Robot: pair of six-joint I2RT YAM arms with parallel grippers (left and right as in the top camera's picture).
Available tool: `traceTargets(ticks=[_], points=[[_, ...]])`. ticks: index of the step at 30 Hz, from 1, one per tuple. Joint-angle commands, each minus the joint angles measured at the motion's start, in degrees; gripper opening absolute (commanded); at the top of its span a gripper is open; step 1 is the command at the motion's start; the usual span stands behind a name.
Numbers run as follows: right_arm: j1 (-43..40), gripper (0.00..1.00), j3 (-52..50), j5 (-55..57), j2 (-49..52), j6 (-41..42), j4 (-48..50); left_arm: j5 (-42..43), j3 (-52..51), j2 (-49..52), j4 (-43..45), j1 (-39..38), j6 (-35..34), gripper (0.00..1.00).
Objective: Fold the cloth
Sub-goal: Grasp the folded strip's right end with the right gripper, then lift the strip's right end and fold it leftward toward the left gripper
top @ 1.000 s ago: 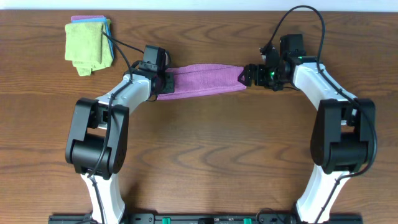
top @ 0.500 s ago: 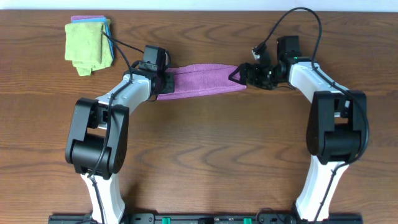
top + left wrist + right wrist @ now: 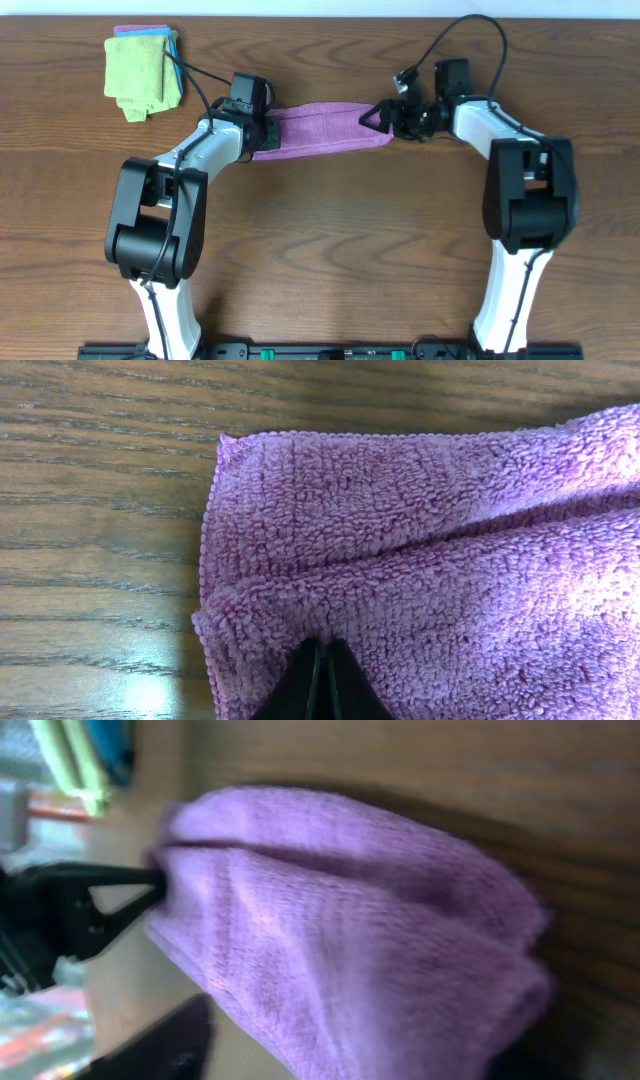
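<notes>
Fold in hand: the cloth (image 3: 320, 128) lies as a narrow lilac band on the table (image 3: 320, 250) between our arms — left gripper (image 3: 264, 134) clenched on its left end, right gripper (image 3: 384, 117) at the bunched right end, its hold unclear to us — and next we must carry one end across.

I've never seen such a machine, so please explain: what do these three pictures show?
Two robot arms sit at a brown wooden table. One picture looks down from above; the others come from a camera on each wrist. The lilac-purple microfibre cloth, folded into a strip, lies between the arms. The left gripper is pinched shut on one end. The right gripper is at the other end; whether it grips is unclear. A lime-green cloth lies in the far corner.
</notes>
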Motion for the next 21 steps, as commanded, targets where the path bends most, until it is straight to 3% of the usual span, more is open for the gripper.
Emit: traceTargets(ticks=[1, 7, 12, 21], points=[[1.1, 0.43, -1.8, 5.2, 3.5, 1.4, -0.4, 1.0, 0.4, 1.7, -0.2, 0.0, -0.2, 0.06], [1.1, 0.01, -1.6, 5.9, 3.4, 3.5, 0.3, 1.0, 0.4, 1.7, -0.3, 0.0, -0.6, 0.06], [1.0, 0.01, 1.0, 6.9, 2.5, 3.4, -2.4, 1.0, 0.4, 1.7, -1.0, 0.0, -2.0, 0.06], [2.7, 0.01, 13.8, 21.4, -1.1, -2.5, -20.6, 4.3, 0.4, 1.7, -2.4, -1.0, -4.5, 0.06]])
